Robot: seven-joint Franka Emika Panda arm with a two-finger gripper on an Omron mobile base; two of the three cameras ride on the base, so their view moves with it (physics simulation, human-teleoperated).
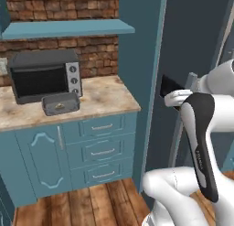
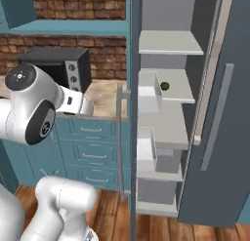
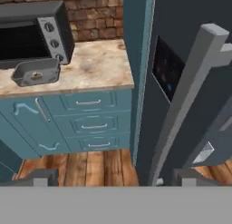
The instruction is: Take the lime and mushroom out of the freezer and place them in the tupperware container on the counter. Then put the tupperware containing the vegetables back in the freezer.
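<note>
While the freezer (image 2: 215, 137) stands with its door swung open, the lime (image 2: 165, 86) is seen on a pale upper shelf (image 2: 180, 91) inside — alone there. The tupperware container (image 1: 61, 103) rests on the worktop (image 1: 107, 99) just in front of the black toaster oven (image 1: 43, 75), with a small brownish piece — apparently the mushroom (image 3: 36, 75) — lying in it. The tool (image 3: 115, 177) is held with its fingertips spread wide, gripping nothing, beside the freezer's grey handle (image 3: 183, 105).

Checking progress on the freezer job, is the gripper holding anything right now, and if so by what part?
Nothing is held. The gripper is open and empty, its fingertips wide apart, facing the freezer door handle.
</note>
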